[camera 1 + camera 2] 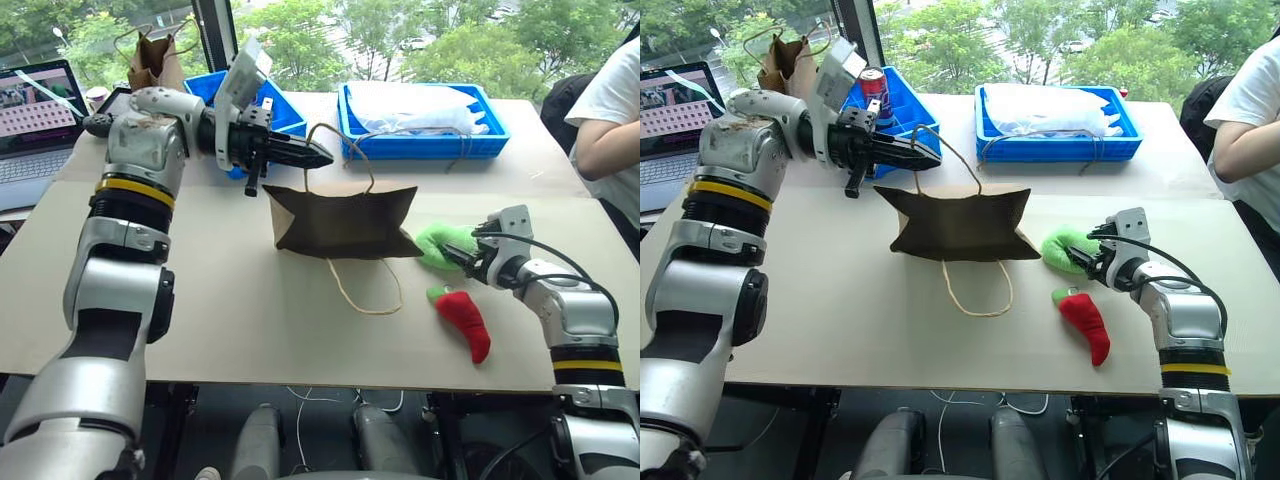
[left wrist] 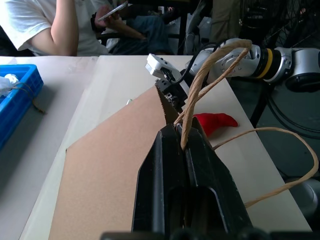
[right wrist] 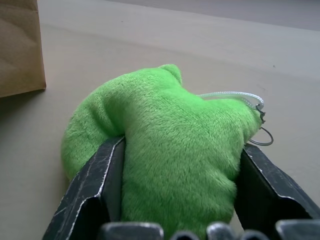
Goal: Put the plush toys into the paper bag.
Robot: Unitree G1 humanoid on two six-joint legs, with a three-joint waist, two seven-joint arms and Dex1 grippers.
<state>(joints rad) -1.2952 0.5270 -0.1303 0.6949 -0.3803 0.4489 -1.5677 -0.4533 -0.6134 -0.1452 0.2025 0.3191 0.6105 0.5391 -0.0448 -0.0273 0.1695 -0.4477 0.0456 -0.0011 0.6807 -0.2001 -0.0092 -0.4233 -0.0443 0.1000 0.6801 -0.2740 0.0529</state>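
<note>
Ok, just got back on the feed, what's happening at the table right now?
The left gripper is shut on a cord handle of the paper bag, lifting it. The right gripper has its fingers on both sides of the green plush toy on the table, beside the bag. The red chili toy lies nearby, untouched. Nothing is bagged yet.

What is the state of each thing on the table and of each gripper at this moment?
paper bag: upright, one handle lifted by the left gripper.
left gripper: shut on the bag's handle.
green plush toy: on the table, between the right gripper's fingers.
right gripper: closing around the green toy.
red plush toy: lying on the table, untouched.
blue tray: holds a plastic bag.
</note>
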